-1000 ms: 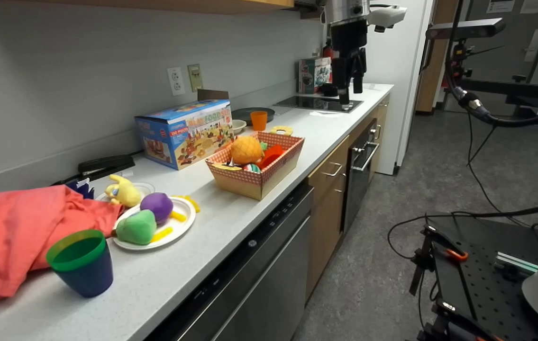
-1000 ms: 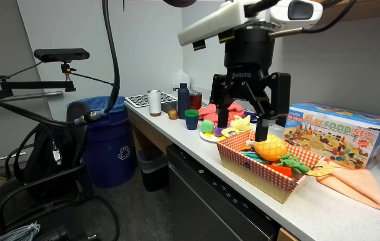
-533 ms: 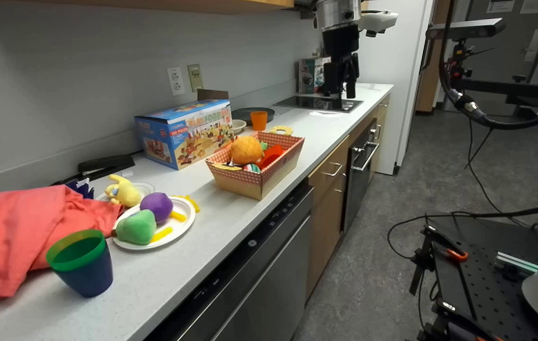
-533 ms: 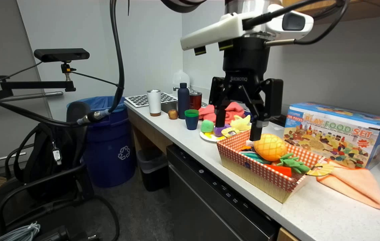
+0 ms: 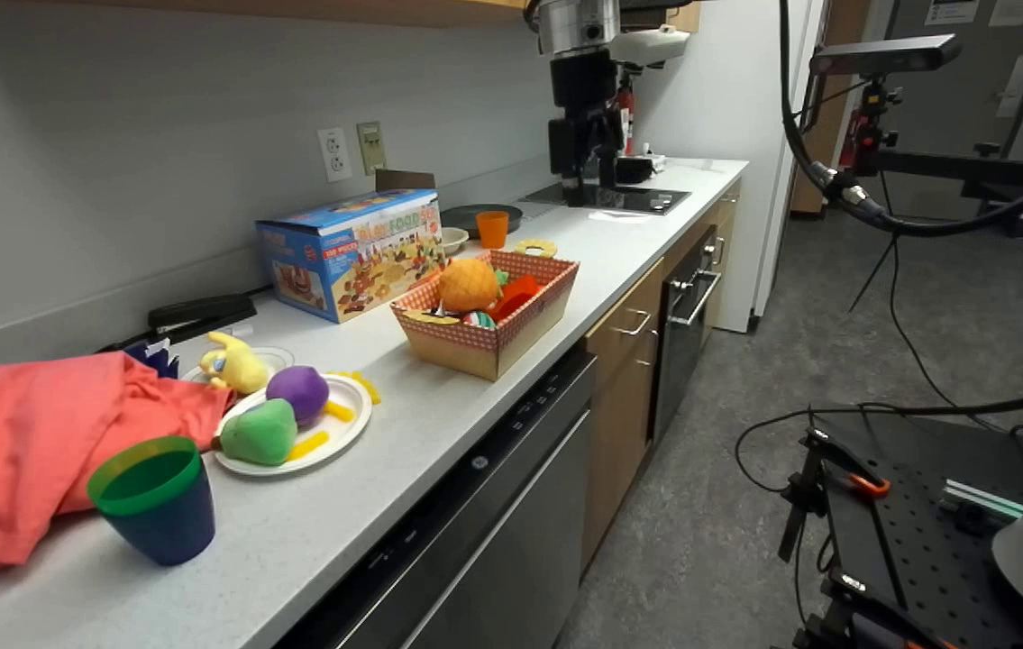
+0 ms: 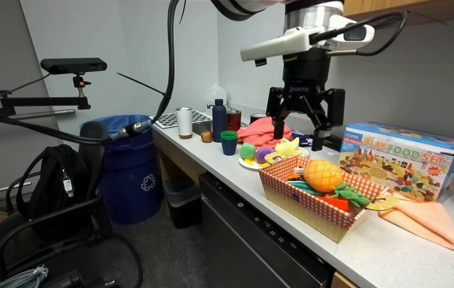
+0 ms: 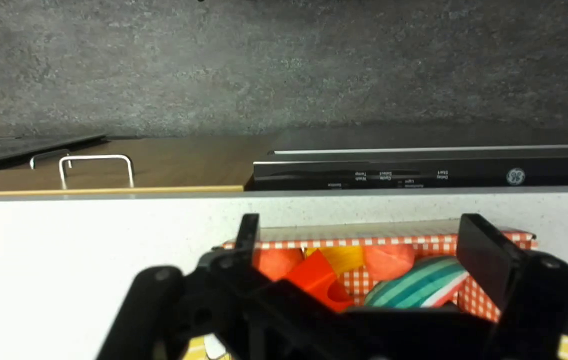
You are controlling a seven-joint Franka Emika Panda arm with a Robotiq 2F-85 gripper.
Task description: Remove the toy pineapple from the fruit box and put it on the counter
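1. The toy pineapple (image 6: 323,176), round and orange-yellow with green leaves, lies on its side in the fruit box (image 6: 303,213), a tapering tray with tan sides and red-and-white checked lining; we find it there in both exterior views.
2. Sharing that box we see a green-and-teal striped toy (image 7: 416,282) edged in white and red, a bright red angular piece (image 7: 314,275), coral-red roundish toys (image 7: 389,261) and a yellow-orange piece (image 7: 344,259).
3. The box stands upright on the pale grey-white counter (image 6: 403,260), near its front edge.
4. The black Robotiq gripper (image 6: 298,137) hangs in the air, apart from the pineapple, its jaws spread wide.
5. On the white round plate (image 5: 349,431) we make out a green toy fruit (image 5: 260,433), a round purple toy (image 5: 297,394) and yellow sticks (image 5: 308,445).
6. The blue printed cardboard box (image 6: 399,160) has a raised flap (image 5: 405,180); its inside is hidden from us.
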